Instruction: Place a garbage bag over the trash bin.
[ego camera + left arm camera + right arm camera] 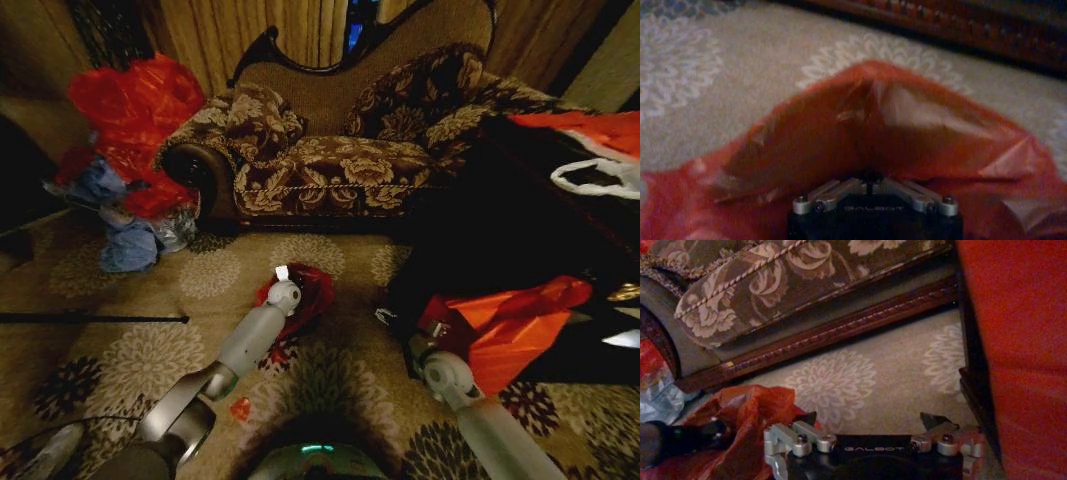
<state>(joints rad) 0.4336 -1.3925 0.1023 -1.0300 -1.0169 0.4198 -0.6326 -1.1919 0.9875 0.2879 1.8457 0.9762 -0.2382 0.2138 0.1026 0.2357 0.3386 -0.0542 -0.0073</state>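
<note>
The garbage bag (308,293) is a crinkly red heap on the carpet in front of the sofa. My left gripper (289,297) reaches down into it. In the left wrist view the left gripper (870,178) has its fingers pressed together, with the red plastic (907,130) rising around and beyond them. The trash bin is hidden. My right gripper (870,420) hovers open above the carpet a little to the right of the bag (750,410), holding nothing. In the head view the right gripper (392,322) sits beside a dark table.
A patterned sofa (330,150) with a dark wooden base (840,335) stands behind the bag. Big red sacks (135,100) and blue bundles lie at the far left. A red-orange plastic sheet (520,320) hangs off the dark table (520,230) on the right.
</note>
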